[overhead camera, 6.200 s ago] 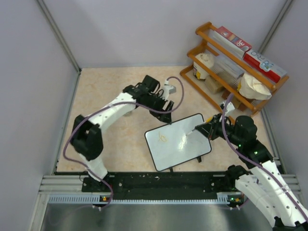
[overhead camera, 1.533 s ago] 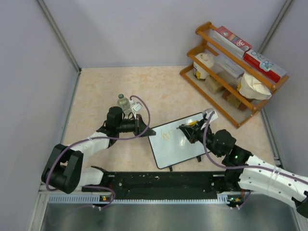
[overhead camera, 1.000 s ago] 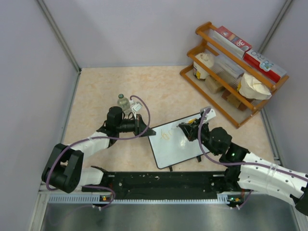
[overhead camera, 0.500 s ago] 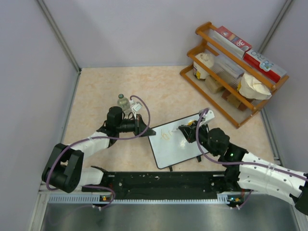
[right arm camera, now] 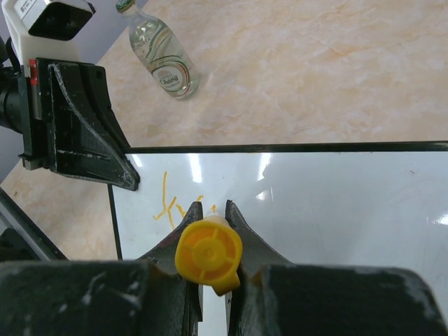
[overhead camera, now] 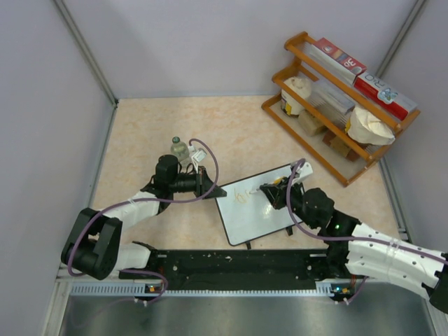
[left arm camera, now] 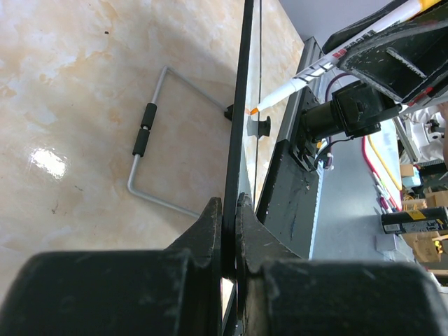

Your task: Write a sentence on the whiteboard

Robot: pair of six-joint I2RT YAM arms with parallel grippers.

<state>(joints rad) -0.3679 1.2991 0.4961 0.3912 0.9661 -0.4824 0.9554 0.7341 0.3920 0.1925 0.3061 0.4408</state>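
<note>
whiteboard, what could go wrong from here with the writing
1. The left end effector pinches the whiteboard only by its thin edge; pressure from the marker could pivot or slip it, distorting the sentence.
2. The marker, held in the right end effector, might slide in that grip and skip strokes.
3. The bottle stands close by the left arm; a shift could topple it.

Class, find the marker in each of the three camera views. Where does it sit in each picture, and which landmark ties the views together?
Top external: the marker is right of centre, its tip at the upper part of the whiteboard.
Left wrist: upper right, a white barrel slanting down to the board seen edge-on.
Right wrist: bottom centre, its yellow end cap between the jaws.
Shared landmark: the black-framed whiteboard, visible in all three.
</note>
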